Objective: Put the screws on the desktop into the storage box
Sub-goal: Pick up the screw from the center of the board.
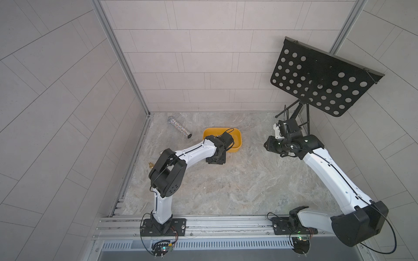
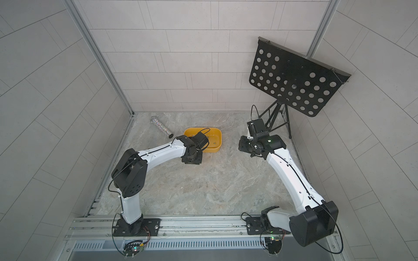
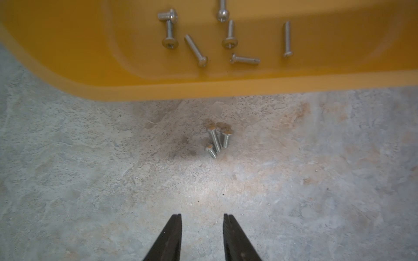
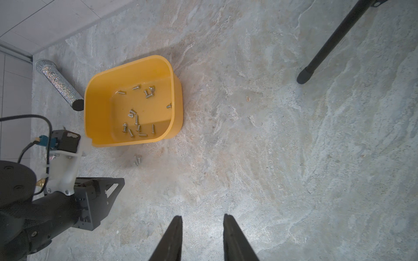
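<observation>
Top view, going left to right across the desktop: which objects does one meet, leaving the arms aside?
Small brass piece → glittery silver tube → yellow storage box → black perforated music stand.

The storage box (image 4: pixel 178 113) is a shallow yellow plastic tub with rounded corners and low walls. It sits upright and open toward the far middle of the desk (image 4: pixel 282 146), a grey-beige marbled surface with pale veins and rusty blotches. On the box's flat floor lie over a dozen small silver screws (image 4: pixel 136 126), each a short threaded shaft with a rounded head. Most are scattered near one long wall, a smaller knot lies toward the opposite wall, and one sits alone by a short wall. Outside, just beside that long wall but clear of it, three or perhaps four loose screws (image 3: pixel 216 140) lie bunched on the desk, shafts nearly parallel.
</observation>
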Available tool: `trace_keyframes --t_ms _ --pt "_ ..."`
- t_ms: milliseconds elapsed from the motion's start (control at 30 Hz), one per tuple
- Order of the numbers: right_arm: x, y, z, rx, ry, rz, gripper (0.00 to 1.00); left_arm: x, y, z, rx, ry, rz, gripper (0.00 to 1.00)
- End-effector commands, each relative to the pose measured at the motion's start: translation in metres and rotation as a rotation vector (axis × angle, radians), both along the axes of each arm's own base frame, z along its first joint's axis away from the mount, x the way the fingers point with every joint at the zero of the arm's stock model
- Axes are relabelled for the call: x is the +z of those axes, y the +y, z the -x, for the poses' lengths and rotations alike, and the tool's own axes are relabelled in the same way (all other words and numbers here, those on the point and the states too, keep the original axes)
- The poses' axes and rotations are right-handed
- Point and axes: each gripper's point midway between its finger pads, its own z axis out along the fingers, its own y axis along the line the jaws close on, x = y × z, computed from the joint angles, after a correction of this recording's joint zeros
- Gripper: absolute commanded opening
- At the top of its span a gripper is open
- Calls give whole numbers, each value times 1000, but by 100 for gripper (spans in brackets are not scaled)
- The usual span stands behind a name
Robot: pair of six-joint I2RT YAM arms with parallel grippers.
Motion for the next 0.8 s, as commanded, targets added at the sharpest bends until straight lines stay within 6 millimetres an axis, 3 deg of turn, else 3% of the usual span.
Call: trace_keyframes --t_ms 0,433,767 --pt "1 1 -2 -4 -4 -15 35 -4 -6 -9 21 -17 1 37" --pt "-3 3 -3 -1 9 -18 36 -29 -9 -21 25 17 0 37" --pt "-4 3 -4 0 16 -22 36 -40 4 -25 37 45 -17 37"
